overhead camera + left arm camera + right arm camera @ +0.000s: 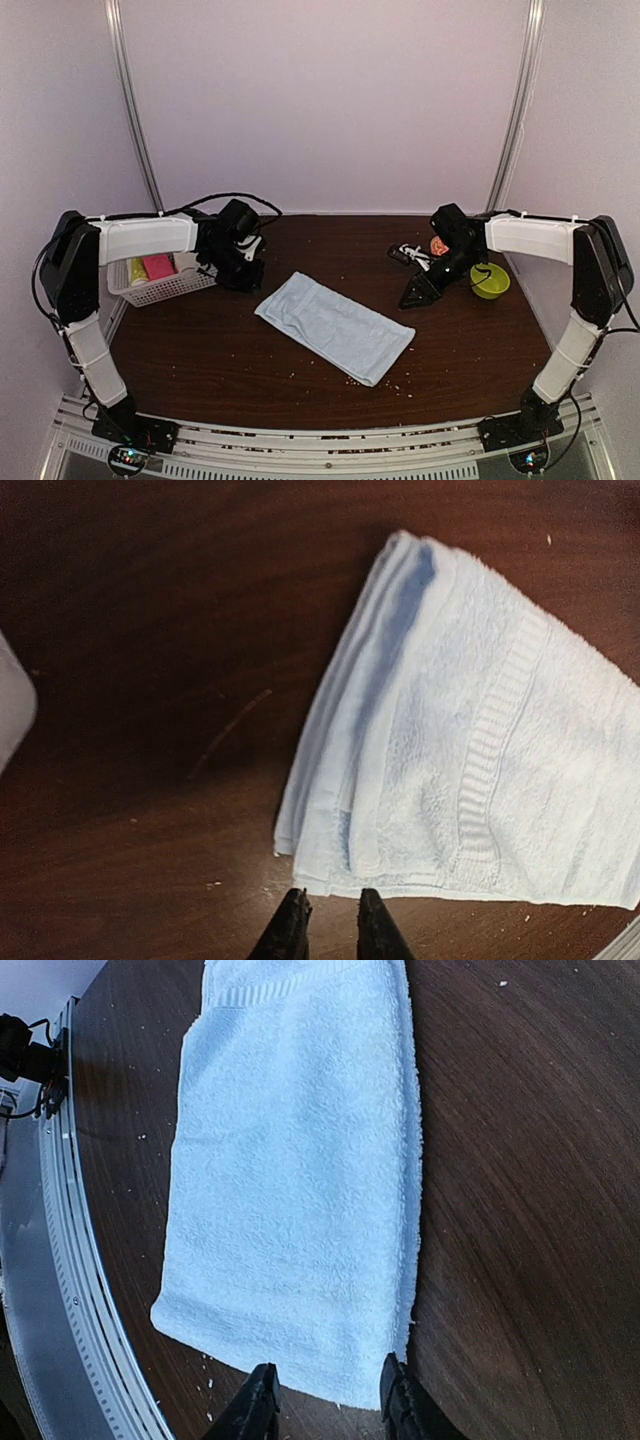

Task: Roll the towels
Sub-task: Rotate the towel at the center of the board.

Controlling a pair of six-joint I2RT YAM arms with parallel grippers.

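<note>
The left end effector [330, 932] hangs above the table [200, 350] with its two fingers a narrow way apart and nothing between them but dark wood. Its tips point at a short end of the pale blue towel [480, 730], just short of the hem and not touching it. The right end effector [328, 1392] stands with its fingers wider apart and holds nothing either. The towel's other short end lies just beyond and below its tips, and I cannot tell whether they brush the cloth.

The towel lies flat near the middle of the table, folded into a long strip. It runs slantwise from far left to near right, between the two arms. Its folded layers show along one short end in the left wrist view. Pale crumbs are scattered over the wood around it, thickest by its near right corner.

Behind the left end effector, at the left edge of the table, sits a white basket [165, 288]. In it are a yellow thing [137, 272] and a pink thing [158, 266] side by side, and the left arm covers part of the basket. Beside the right arm stands a small green bowl [490, 282]; it looks empty. A small orange object [438, 245] shows just behind the right wrist.
</note>
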